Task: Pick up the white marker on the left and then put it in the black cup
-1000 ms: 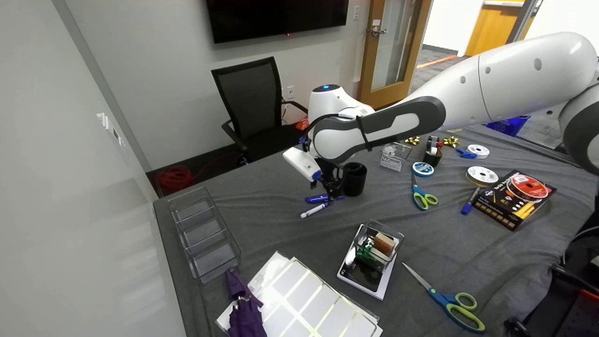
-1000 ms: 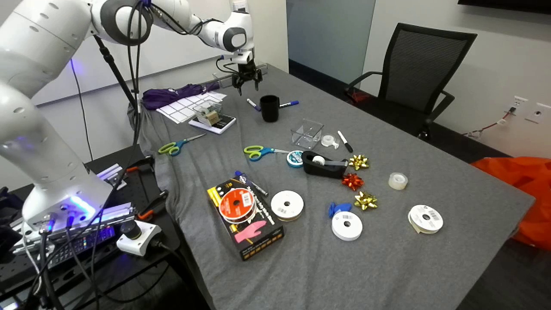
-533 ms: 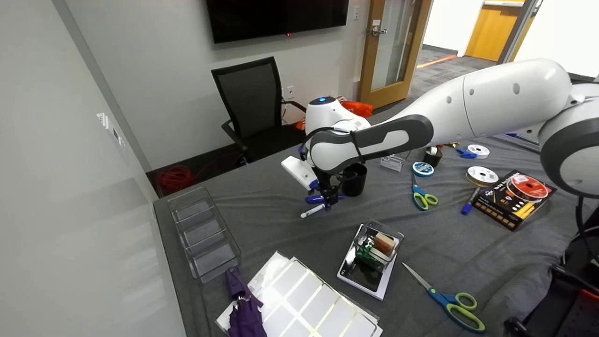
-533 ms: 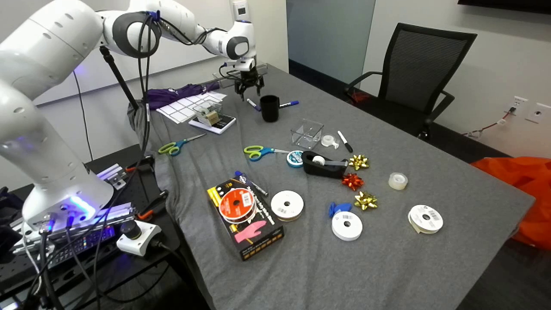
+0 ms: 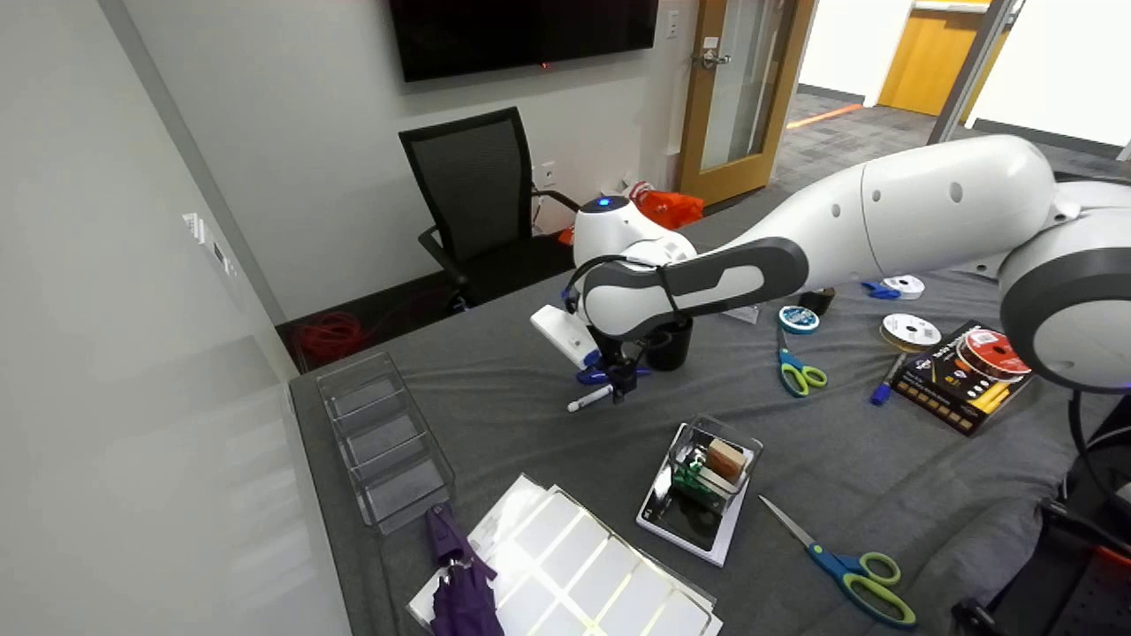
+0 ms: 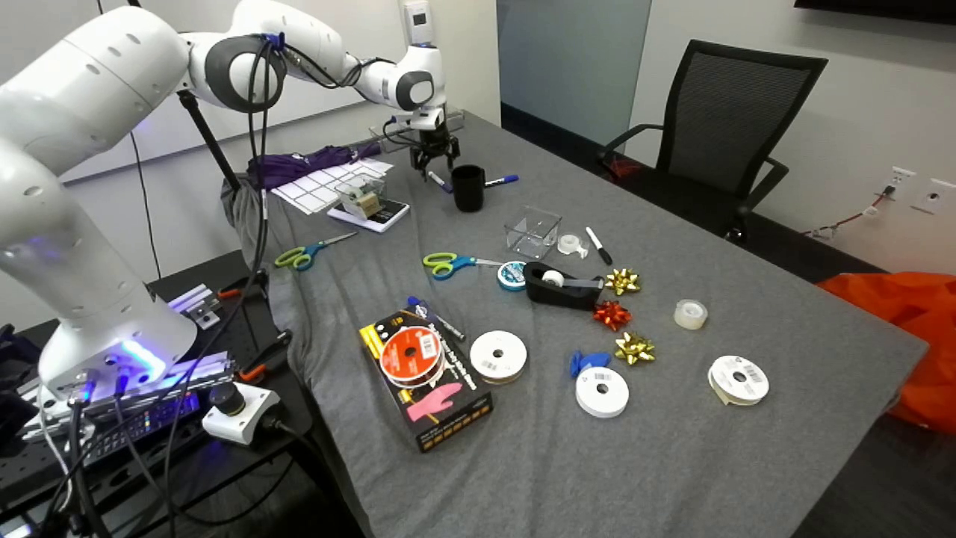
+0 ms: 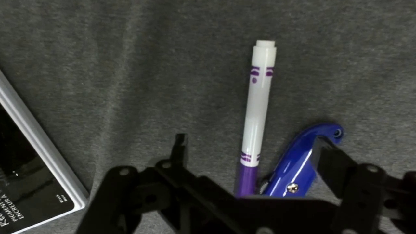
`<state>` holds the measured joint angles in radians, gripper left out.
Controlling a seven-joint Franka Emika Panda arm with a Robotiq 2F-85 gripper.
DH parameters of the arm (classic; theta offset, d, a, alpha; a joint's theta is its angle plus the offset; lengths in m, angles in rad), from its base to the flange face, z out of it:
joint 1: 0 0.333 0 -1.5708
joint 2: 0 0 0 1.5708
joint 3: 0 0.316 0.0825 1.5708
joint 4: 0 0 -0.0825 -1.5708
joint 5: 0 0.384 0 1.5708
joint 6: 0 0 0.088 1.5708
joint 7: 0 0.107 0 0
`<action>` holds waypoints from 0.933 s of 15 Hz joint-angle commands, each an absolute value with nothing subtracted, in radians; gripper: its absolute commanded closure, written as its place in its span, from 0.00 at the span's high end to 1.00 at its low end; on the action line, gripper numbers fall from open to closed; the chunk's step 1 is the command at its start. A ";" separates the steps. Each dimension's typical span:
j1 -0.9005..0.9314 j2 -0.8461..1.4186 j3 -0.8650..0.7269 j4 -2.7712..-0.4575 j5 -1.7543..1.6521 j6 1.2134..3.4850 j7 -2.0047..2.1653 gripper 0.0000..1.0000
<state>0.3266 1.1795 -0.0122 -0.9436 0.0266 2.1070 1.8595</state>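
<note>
The white marker [image 7: 258, 107] with a purple cap end lies on the grey cloth. It also shows in both exterior views [image 5: 590, 398] [image 6: 438, 181]. My gripper [image 7: 251, 142] is open and empty above it. In the wrist view the marker lies between the two fingers, and its purple end runs under the gripper body. A blue cutter [image 7: 299, 159] lies beside it, partly behind the right finger. The black cup [image 6: 468, 188] stands upright close to the gripper in both exterior views [image 5: 671, 347], partly hidden by the arm in one. It is out of the wrist view.
A white-edged pad [image 5: 720, 548] bears a clear box of small things. A clear divided tray [image 5: 375, 442] stands near the table edge by white sheets [image 5: 565, 565] and a purple umbrella [image 5: 464, 592]. Scissors [image 5: 866, 583] and a clear square box [image 6: 533, 233] also lie on the table.
The arm and gripper have moved down toward the table and the marker, with the fingers staying open. The marker, cup and other things have not moved.
</note>
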 commanded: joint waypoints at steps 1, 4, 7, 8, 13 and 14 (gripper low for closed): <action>0.336 1.218 -0.024 -0.880 0.010 2.072 1.864 0.72; 0.337 1.224 -0.025 -0.872 0.007 2.069 1.863 0.60; 0.338 1.227 -0.026 -0.869 0.004 2.069 1.863 0.64; 0.338 1.228 -0.026 -0.868 0.002 2.069 1.863 0.64; 0.337 1.236 -0.028 -0.868 -0.007 2.075 1.862 0.39; 0.337 1.237 -0.029 -0.868 -0.007 2.074 1.862 0.36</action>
